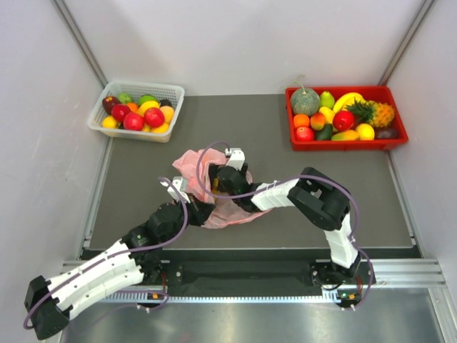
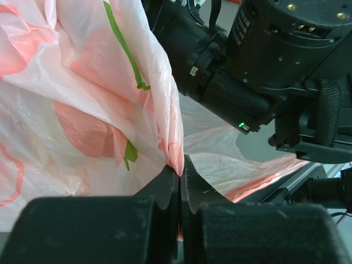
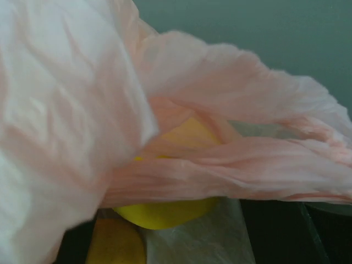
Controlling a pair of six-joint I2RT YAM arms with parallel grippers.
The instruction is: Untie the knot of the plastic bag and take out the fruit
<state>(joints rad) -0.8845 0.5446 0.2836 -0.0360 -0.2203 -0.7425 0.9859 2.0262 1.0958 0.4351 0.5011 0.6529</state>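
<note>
A crumpled, translucent pink plastic bag [image 1: 191, 166] with darker pink and green print lies near the middle of the dark grey worktop [image 1: 136, 168], with both arms reaching into it from the near edge. The left gripper [image 2: 180, 184] comes in from the near-left corner. Its black fingers [image 2: 165, 190] are pressed together with a fold of the bag's edge pinched between their tips. Above the pinch the plastic is pulled up in a taut sheet.

The right gripper [image 1: 223, 179] reaches across from the near-right corner and is buried in the bag's right side, just beside the left one. Plastic covers its jaws in the overhead view, but they stand wide open.

A gathered, rope-like band of pink plastic [image 3: 258, 165] runs across the right wrist view. Whether it is tied cannot be made out. Under it, inside the bag, sits a smooth, round yellow fruit [image 3: 165, 213], with an orange fruit [image 3: 115, 242] touching it lower left.

A white slotted plastic basket [image 1: 173, 90] of mixed fruit stands in the far-left corner. A red rectangular plastic tray [image 1: 389, 91] of fruit, a small pineapple [image 1: 376, 113] among it, stands in the far-right corner. Both are well apart from the bag.
</note>
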